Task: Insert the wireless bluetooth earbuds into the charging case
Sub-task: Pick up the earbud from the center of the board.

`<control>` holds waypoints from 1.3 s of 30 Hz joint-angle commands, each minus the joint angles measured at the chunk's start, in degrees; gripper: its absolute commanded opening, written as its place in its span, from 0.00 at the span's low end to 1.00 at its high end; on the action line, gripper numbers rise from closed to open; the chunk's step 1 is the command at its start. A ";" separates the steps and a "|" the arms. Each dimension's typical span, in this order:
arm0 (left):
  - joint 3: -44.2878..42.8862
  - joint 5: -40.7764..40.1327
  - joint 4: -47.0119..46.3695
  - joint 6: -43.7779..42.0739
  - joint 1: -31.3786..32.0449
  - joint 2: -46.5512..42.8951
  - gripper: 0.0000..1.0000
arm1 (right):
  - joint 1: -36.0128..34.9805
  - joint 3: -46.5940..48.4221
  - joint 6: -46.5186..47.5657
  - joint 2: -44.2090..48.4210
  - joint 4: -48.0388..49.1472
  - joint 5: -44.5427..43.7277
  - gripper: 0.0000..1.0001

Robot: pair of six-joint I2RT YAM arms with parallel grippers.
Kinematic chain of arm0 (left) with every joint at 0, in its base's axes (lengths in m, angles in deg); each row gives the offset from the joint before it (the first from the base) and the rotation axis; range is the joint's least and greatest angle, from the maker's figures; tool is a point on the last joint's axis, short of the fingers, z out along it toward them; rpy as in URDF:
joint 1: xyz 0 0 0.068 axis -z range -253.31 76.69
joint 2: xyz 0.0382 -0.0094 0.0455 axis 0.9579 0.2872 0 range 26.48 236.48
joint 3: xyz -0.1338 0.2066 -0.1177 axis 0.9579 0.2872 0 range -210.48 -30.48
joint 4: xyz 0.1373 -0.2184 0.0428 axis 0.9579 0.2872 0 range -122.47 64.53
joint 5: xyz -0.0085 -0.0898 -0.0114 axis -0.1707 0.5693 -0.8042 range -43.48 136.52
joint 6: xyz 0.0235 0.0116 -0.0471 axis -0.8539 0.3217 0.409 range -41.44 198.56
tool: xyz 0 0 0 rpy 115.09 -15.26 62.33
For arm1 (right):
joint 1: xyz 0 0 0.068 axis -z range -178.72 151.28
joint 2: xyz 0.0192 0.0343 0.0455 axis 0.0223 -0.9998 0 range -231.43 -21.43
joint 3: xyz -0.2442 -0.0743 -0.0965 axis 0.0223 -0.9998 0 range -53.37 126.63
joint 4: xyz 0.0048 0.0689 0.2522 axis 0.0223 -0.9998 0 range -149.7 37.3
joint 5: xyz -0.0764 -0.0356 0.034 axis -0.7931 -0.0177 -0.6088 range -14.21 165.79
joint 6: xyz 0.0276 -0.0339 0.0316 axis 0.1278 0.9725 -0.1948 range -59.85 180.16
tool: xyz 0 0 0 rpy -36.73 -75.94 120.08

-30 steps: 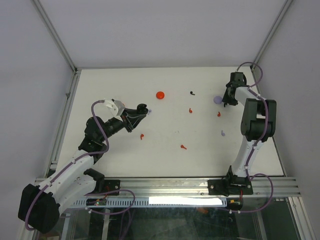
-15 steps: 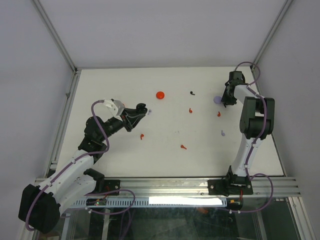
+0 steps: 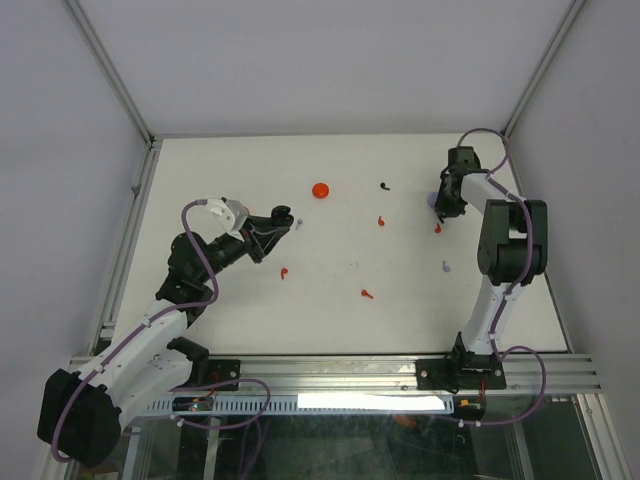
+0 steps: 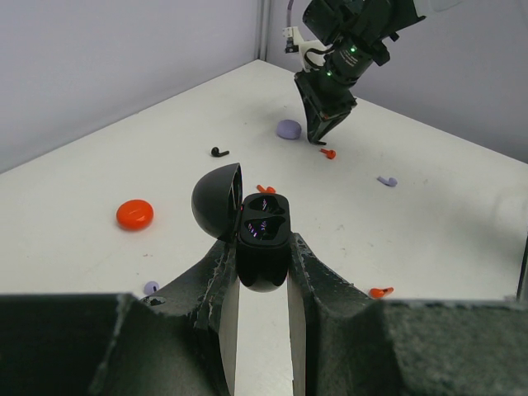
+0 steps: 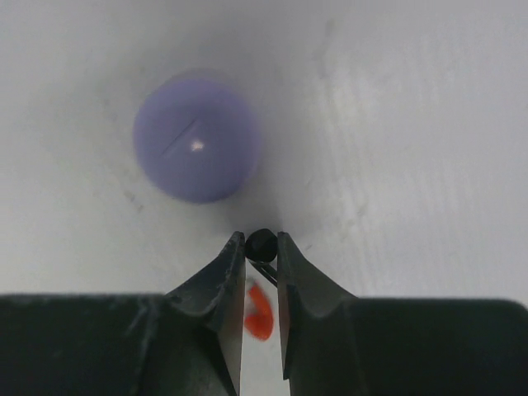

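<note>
Earbuds [image 3: 367, 294]: eight, black earbud [image 5: 261, 245] in right gripper's [image 5: 261, 240] grip; one case [image 4: 262, 231] in left gripper's [image 4: 262, 249].

You look at a charging case [image 4: 262, 239] of glossy black plastic, its domed lid catching light. The left gripper [image 4: 261, 247] has grainy, matt black fingers [image 4: 210, 285]. The worktop [image 3: 330, 300] is matt white, faintly scuffed. Left of the case, the red disc [image 4: 134, 214] is smooth and shiny. The black earbud [image 5: 261, 245] in the right gripper [image 5: 260, 239] is glossy, and the lavender disc [image 5: 196, 147] is smooth, satin plastic.

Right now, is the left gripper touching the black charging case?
Touching. In the left wrist view the left gripper has both jaws pressed against the charging case.
</note>
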 commanded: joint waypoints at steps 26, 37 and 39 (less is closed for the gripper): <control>-1.52 1.41 -3.45 -1.13 -1.16 -2.51 0.02 | -38.88 -11.88 -2.01 13.16 -1.50 6.20 0.19; -1.54 1.42 -3.49 -1.08 -1.34 -2.50 0.02 | -42.24 -10.93 0.00 9.26 -7.52 2.17 0.20; -1.53 1.51 -3.45 -1.04 -1.34 -2.52 0.02 | -42.59 -10.07 0.65 8.60 -8.91 1.54 0.21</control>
